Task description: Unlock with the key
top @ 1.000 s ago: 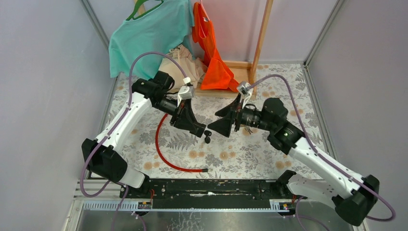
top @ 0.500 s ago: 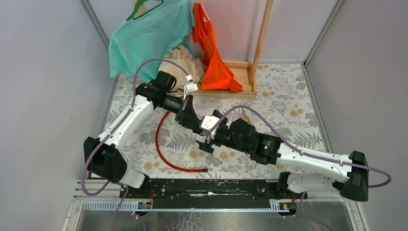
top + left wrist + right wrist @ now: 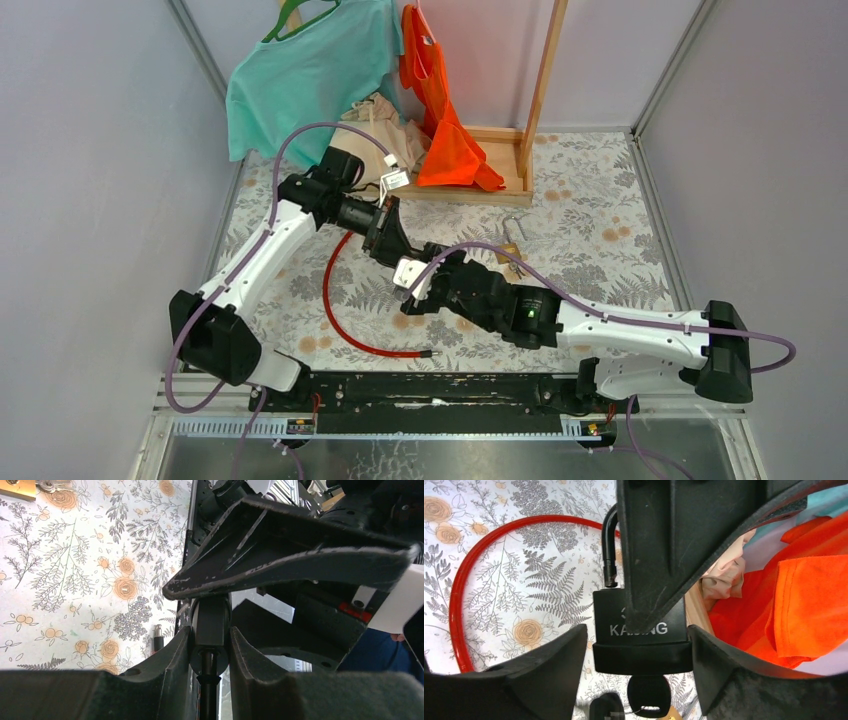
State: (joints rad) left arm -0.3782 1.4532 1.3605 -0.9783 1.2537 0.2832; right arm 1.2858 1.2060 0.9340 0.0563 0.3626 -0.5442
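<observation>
We see left end effector [image 3: 209,635] pinching lock [image 3: 639,625], right end effector [image 3: 636,630] spread astride; key [image 3: 649,695] seated, shackle [image 3: 608,545] looks sprung: essentially unlocked.

L tool [image 3: 402,252] + R tool [image 3: 413,285]: tips close together | red cable [image 3: 335,318]: curved, just left

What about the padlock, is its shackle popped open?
Yes, the right wrist view shows the shackle sprung up from the padlock body.
</observation>
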